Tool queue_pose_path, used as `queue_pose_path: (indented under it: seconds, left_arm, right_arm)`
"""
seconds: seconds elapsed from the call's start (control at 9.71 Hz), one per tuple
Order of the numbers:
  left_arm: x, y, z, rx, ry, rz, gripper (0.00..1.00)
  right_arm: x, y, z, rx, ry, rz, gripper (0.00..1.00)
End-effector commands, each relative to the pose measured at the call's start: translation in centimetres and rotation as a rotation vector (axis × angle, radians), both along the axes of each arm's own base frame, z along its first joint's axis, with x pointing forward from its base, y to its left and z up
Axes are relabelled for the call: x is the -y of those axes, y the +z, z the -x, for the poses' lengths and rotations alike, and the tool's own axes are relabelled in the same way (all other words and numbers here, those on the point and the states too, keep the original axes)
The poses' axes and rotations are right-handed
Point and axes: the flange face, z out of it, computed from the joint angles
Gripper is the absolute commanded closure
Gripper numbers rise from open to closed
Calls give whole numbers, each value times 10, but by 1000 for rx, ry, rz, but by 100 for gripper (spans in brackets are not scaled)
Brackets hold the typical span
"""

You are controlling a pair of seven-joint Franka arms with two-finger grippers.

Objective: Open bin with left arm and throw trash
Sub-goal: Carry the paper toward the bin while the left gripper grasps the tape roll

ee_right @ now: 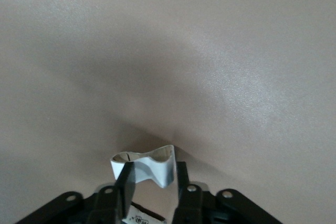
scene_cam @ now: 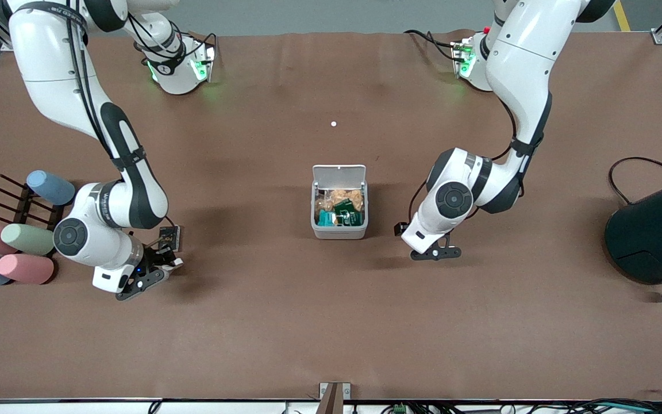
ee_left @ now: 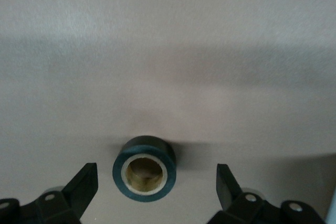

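Observation:
The light-grey bin stands mid-table with its white lid flipped up; wrappers fill it. My left gripper is low over the table beside the bin, toward the left arm's end. In the left wrist view it is open, and the dark tape ring lies on the table between its fingers, untouched. My right gripper is low toward the right arm's end. In the right wrist view it is closing on the white crumpled scrap. The black wrist camera sits right by it.
Pastel cylinders lie on a dark rack at the right arm's end. A big dark teal cylinder with a cable stands at the left arm's end. A tiny white dot lies farther from the camera than the bin.

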Motion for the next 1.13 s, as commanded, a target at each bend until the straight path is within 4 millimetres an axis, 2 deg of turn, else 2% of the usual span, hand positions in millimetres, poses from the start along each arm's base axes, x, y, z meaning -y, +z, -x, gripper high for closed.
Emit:
queue_pose_path:
  seconds: [0.0,0.21,0.41,0.52,0.62,0.72,0.82,0.93,1.03]
  left_arm:
    - [2,-1,12,9,11,-19,1]
    - [1,-11,17,5,2,-36,3]
    - [-3,-12,16,10,-8,-48,3]
    - [-3,-11,15,14,-7,-46,5]
    - [-5,-14,14,15,-4,-45,10]
    - [-6,-14,14,13,-3,-44,28]
    - [-7,-16,15,9,-1,-46,59]
    - [-7,-16,16,9,-1,-47,79]
    - [-7,-13,14,15,-6,-44,91]
  right_arm:
    - [-2,-5,-2,8,-15,-11,70]
    - [-2,-5,-2,10,-18,-12,78]
    - [-2,-5,-2,10,-19,-12,91]
    - [-1,-4,-2,8,-25,-12,98]
    - [2,-3,-3,6,-35,-17,100]
    - [3,0,-3,6,-64,-46,100]
    - [3,4,-3,-6,-100,-83,100]
    - [-3,18,-7,-38,-145,-153,100]
    - [-9,35,-13,-94,-203,-232,100]
